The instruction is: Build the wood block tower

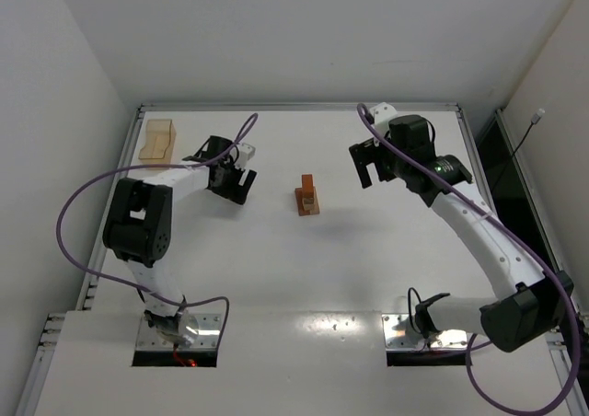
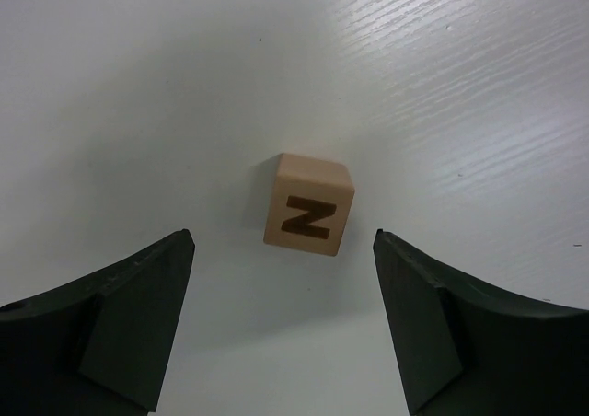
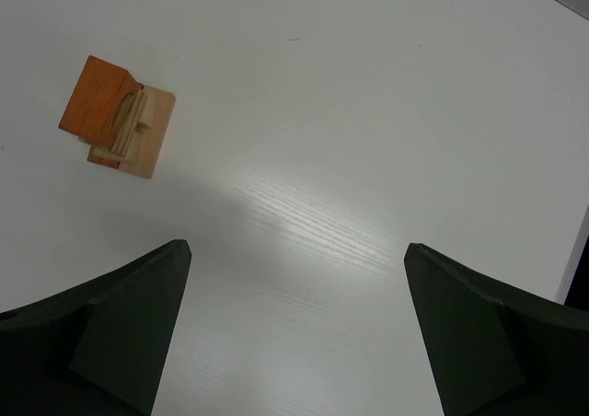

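Spread left pincer [image 2: 282, 241] straddles 1 tan cube [image 2: 308, 204] marked N; right pincer [image 3: 296, 248] gapes near reddish-tan stack [image 3: 118, 117].

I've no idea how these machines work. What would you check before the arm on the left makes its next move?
1. N block lined up in front of the left pincer: ok.
2. Left pincer wider than the block: ok.
3. Block gripped: not ok, nothing touches it.
4. Pincer low enough to grip: cannot tell.
5. Right pincer open, empty, away from the tower: ok.
6. Tower standing alone: ok.
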